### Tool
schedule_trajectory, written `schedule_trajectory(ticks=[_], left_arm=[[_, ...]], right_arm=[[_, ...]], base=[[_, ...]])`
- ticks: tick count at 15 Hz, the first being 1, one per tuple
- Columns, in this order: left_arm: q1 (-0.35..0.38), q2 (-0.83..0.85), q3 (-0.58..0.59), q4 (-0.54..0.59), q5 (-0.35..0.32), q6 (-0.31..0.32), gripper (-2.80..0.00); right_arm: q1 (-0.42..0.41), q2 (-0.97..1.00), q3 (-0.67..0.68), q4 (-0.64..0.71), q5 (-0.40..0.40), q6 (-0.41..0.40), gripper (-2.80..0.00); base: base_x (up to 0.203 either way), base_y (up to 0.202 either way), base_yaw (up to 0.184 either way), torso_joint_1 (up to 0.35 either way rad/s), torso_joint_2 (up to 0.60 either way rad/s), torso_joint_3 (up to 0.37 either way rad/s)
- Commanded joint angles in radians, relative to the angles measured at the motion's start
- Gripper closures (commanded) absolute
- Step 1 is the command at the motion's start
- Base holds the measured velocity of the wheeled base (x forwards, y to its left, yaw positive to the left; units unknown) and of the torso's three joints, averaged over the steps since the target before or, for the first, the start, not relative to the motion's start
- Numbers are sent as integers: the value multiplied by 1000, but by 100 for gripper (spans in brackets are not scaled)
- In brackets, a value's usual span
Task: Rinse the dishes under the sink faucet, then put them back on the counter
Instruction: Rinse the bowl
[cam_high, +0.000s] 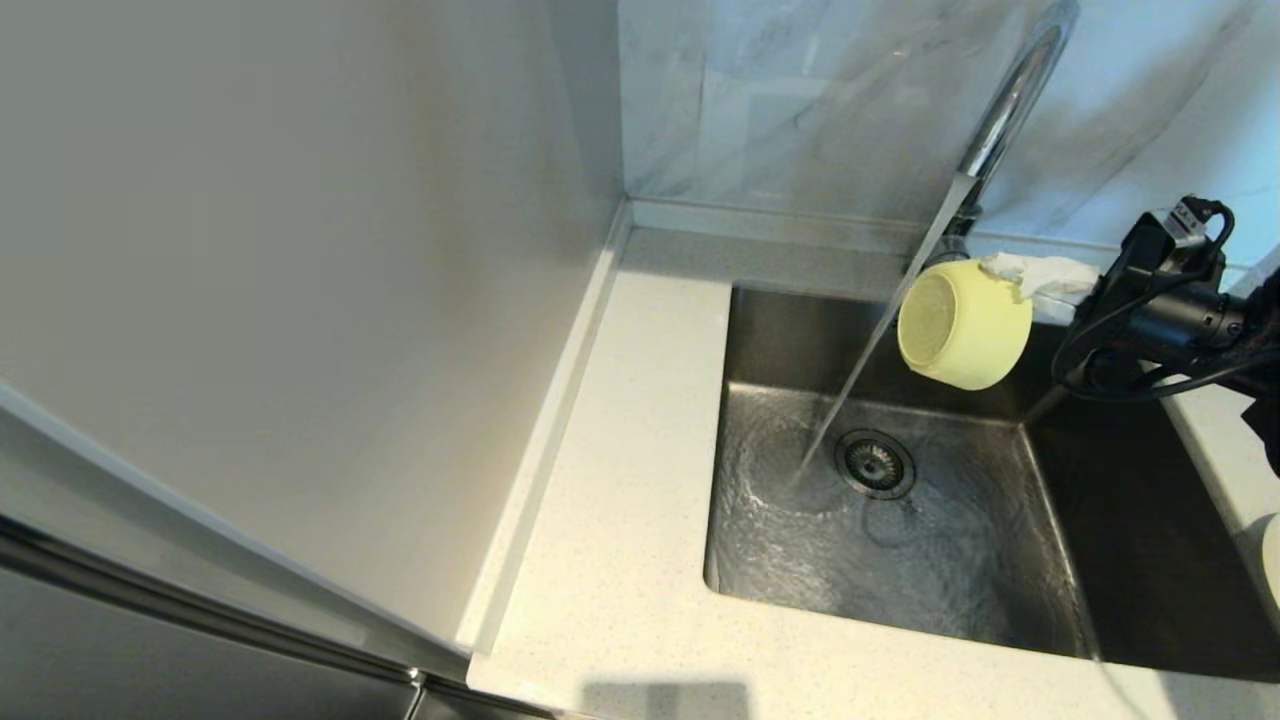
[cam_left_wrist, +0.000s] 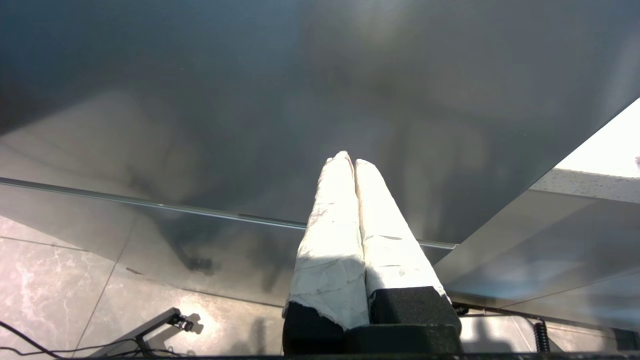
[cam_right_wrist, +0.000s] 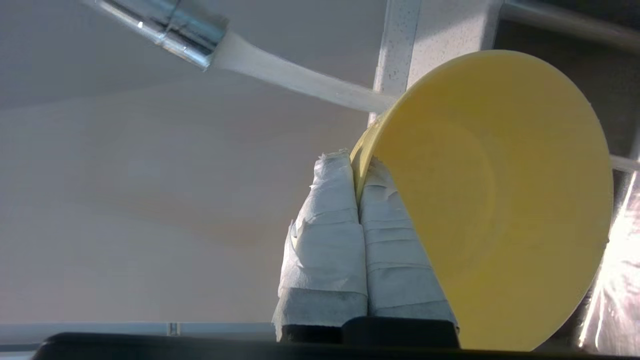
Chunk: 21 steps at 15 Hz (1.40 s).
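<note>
A pale yellow bowl (cam_high: 965, 322) hangs on its side over the back of the sink (cam_high: 1000, 610). My right gripper (cam_high: 1003, 272) is shut on its rim, one white-wrapped finger inside and one outside (cam_right_wrist: 325, 200). Water pours from the chrome faucet (cam_high: 1010, 100) in a slanting stream (cam_high: 860, 370). It passes along the bowl's left side and lands beside the drain strainer (cam_high: 875, 463). In the right wrist view the stream (cam_right_wrist: 300, 80) leaves the spout (cam_right_wrist: 165, 25) and runs up to the bowl's (cam_right_wrist: 500, 200) edge. A cream-white dish (cam_high: 1270, 560) shows partly at the right edge.
Speckled off-white counter (cam_high: 620, 480) runs left of and in front of the sink. A pale wall panel (cam_high: 300, 300) stands on the left and marble tiles behind. My left gripper (cam_left_wrist: 352, 161) is parked low, shut on nothing, facing a grey cabinet front (cam_left_wrist: 250, 100).
</note>
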Motion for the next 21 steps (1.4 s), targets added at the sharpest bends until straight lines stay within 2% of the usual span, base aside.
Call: schedule_trajectory(ticks=[1, 10, 12, 14, 15, 16, 18, 19, 21], left_arm=[[0, 0, 0, 0, 0, 0, 0], [0, 0, 0, 0, 0, -1, 0], [0, 0, 0, 0, 0, -1, 0], [0, 0, 0, 0, 0, -1, 0], [0, 0, 0, 0, 0, -1, 0], [0, 0, 0, 0, 0, 0, 0], [0, 0, 0, 0, 0, -1, 0], [0, 0, 0, 0, 0, -1, 0], [0, 1, 0, 0, 0, -1, 0]], right_arm=[[4, 32, -14, -6, 6, 7, 0], [26, 125, -85, -6, 4, 6, 0], [-17, 110, -70, -4, 9, -23, 0], [-85, 75, -17, 0, 36, -100, 0], [-129, 54, 18, -2, 61, -157, 0], [-160, 31, 62, -8, 76, -254, 0], [-215, -42, 162, -23, 86, -593, 0], [-236, -112, 204, -24, 88, -693, 0], [-269, -276, 293, -26, 80, -823, 0]], base=[[0, 0, 0, 0, 0, 0], [0, 0, 0, 0, 0, 0], [0, 0, 0, 0, 0, 0], [0, 0, 0, 0, 0, 0], [0, 0, 0, 0, 0, 0], [0, 0, 0, 0, 0, 0], [0, 0, 0, 0, 0, 0], [0, 0, 0, 0, 0, 0], [0, 0, 0, 0, 0, 0]])
